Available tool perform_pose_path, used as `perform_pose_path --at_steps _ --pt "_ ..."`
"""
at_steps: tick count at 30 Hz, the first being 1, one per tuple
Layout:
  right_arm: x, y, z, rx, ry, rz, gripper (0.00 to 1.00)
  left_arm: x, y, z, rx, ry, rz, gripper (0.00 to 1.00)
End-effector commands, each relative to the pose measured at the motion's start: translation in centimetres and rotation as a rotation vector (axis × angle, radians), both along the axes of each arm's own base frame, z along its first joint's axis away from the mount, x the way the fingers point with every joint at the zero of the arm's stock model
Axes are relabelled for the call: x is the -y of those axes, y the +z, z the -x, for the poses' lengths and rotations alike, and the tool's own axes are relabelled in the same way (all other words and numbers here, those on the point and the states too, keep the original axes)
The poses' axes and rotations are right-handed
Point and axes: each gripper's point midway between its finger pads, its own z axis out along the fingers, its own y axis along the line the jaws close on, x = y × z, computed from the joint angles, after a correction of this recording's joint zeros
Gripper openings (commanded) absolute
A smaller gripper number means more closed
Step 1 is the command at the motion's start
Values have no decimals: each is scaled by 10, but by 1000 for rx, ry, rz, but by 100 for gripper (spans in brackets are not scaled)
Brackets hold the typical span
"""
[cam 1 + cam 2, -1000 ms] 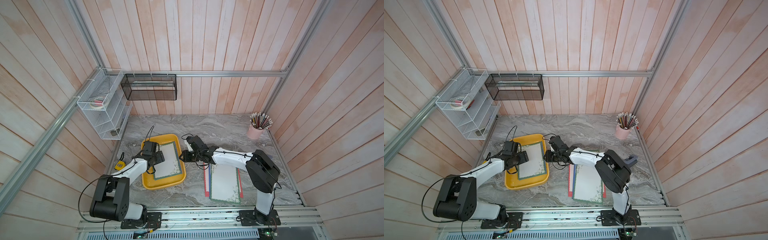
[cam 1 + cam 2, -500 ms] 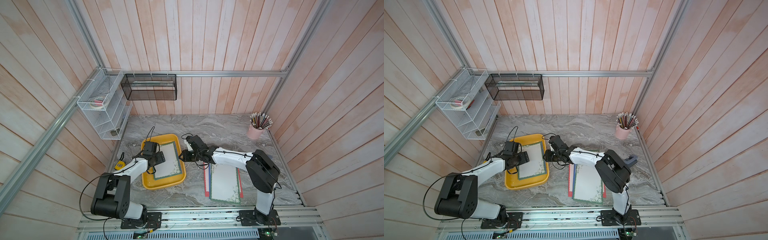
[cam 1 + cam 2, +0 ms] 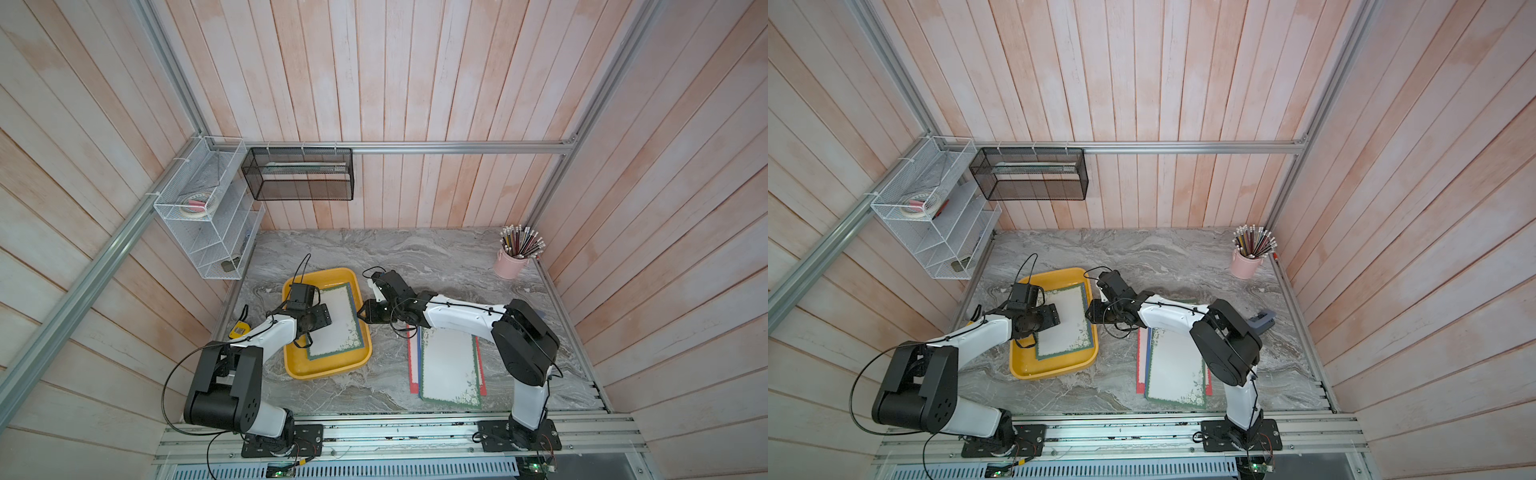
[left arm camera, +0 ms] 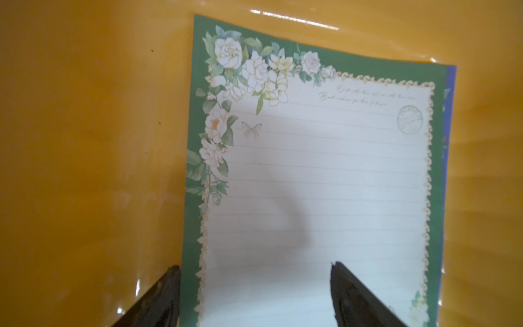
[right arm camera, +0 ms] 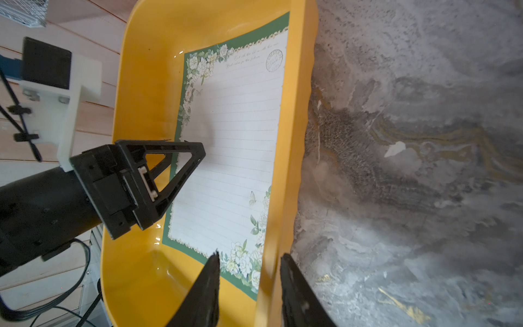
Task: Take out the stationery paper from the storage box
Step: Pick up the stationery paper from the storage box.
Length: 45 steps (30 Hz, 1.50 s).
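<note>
The yellow storage box [image 3: 297,365] lies left of centre on the marble table in both top views. In it lies stationery paper [image 4: 325,175], a green-bordered sheet with white flowers, and a blue edge [image 4: 450,113] shows beneath it. My left gripper [image 4: 256,266] is open low over the sheet's long edge, one finger over the yellow floor, the other over the paper. My right gripper [image 5: 249,254] is open and straddles the box's right wall [image 5: 294,141]. Its outer finger is by the wall's outside, and a gap shows on the inside.
A stack of sheets [image 3: 449,365], green on top with red and blue edges, lies on the table under my right arm. A pink cup of pencils [image 3: 512,266] stands at the back right. A white wire rack [image 3: 208,232] and a black mesh basket [image 3: 299,174] hang on the walls.
</note>
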Motion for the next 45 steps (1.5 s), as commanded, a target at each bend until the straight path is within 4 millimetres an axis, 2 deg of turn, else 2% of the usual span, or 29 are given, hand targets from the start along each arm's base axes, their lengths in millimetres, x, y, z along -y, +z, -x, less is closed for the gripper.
perform_pose_path --at_steps 1,16,23,29,32,39,42,45 --pt "-9 0 -1 -7 12 -10 38 4 13 -6 43 -19 13 83" --pt "-11 -1 -1 -15 13 -17 38 32 30 -10 86 -99 109 79" --pt "-12 1 -1 -13 16 -23 36 38 48 -14 159 -105 155 76" --pt "-13 0 -2 -11 17 -27 34 56 64 -12 213 -156 264 74" --pt "-14 0 -2 -14 16 -31 33 59 59 -10 212 -156 292 74" --pt "-13 -1 0 -17 16 -30 33 52 29 -6 145 -117 270 74" --pt "-11 -2 0 -17 13 -27 33 51 25 -6 139 -111 271 73" --pt "-11 -2 1 -18 13 -27 33 49 24 -6 141 -106 277 69"
